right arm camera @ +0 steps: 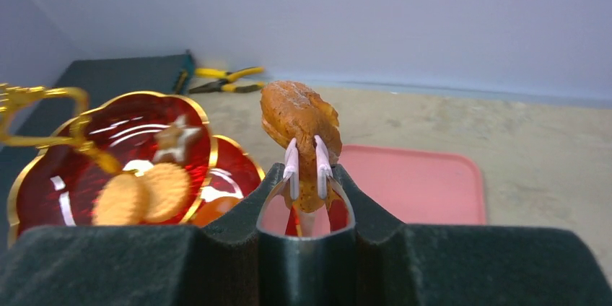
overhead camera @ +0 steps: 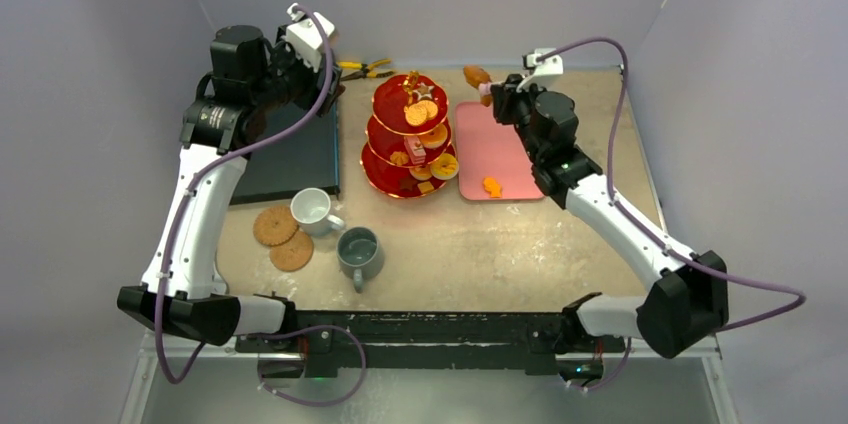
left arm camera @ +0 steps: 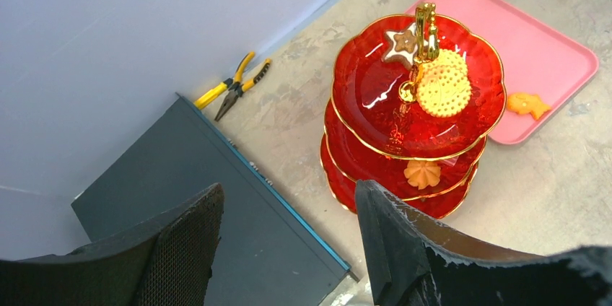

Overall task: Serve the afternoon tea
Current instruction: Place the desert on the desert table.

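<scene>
Right end effector (overhead camera: 492, 90) pinched narrow on a glazed brown oblong pastry (overhead camera: 477, 75), long axis running out past the fingertips; red translucent three-tier stand (overhead camera: 392, 106) just beside it at nine o'clock; left end effector (left arm camera: 289, 194) wide, empty, farther from the pastry.

Three-tier stand (left arm camera: 368, 97): red, translucent, plastic or glass, high gloss with bright reflections. Rims and handle (left arm camera: 426, 28) are shiny gold and look metallic.
Round biscuit (left arm camera: 443, 89) on the top tier: matt yellow, dimpled.
Pastry (right arm camera: 296, 111) in the right tool (right arm camera: 306, 176): brown, rough, slightly glazed.
Pink tray (left arm camera: 556, 60): smooth matt plastic.
Worktop (overhead camera: 500, 244): mottled beige, rough, stone-like.
Dark slab (left arm camera: 267, 234): smooth, matt.
Pliers (left arm camera: 232, 89): yellow plastic-coated handles, dull dark metal nose.
Round biscuits by the mugs: brown, dimpled.
White mug (overhead camera: 312, 209) and grey mug (overhead camera: 358, 249): smooth, look ceramic.
Left tool (left arm camera: 289, 190): matt black fingers (left arm camera: 184, 245), one pad finely meshed.
</scene>
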Controlling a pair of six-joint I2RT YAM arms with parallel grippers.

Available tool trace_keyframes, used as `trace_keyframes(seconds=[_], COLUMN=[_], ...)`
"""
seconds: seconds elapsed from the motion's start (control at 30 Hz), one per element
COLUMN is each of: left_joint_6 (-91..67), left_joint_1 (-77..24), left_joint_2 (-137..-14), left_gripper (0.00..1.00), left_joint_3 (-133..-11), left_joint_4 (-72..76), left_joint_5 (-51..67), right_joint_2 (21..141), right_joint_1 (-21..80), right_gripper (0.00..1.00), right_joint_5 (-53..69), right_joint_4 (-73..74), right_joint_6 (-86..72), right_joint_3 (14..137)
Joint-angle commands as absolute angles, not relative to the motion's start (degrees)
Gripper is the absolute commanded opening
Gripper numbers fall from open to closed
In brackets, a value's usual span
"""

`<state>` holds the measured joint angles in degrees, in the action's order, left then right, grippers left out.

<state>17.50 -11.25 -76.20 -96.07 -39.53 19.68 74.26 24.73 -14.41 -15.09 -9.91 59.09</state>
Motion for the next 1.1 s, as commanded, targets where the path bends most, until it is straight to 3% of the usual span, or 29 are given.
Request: trace_keyframes(seconds=[0.0, 0.6, 1.07], left_joint_6=[16.2, 16.0, 16.3], left_joint_1=[-10.7, -10.7, -10.7], left_joint_2=[-74.8, -73.3, -73.3], left_gripper=[0.66, 0.66, 0.66], left_joint_3=[-96.0, -95.3, -95.8], left_joint_4=[-38.0, -37.6, -37.6], left_joint_5=[19.7, 19.2, 18.8], right_joint_2=[74.0, 83.7, 81.7], right_joint_1=[29.0, 36.3, 36.6], right_gripper=[0.20, 0.25, 0.47], right_joint_5=[-10.9, -7.5, -3.4], right_joint_4=[-10.0, -5.6, -2.3], right_joint_6=[-8.3, -3.0, -4.5], right_joint_3=[64.7, 79.9, 80.0])
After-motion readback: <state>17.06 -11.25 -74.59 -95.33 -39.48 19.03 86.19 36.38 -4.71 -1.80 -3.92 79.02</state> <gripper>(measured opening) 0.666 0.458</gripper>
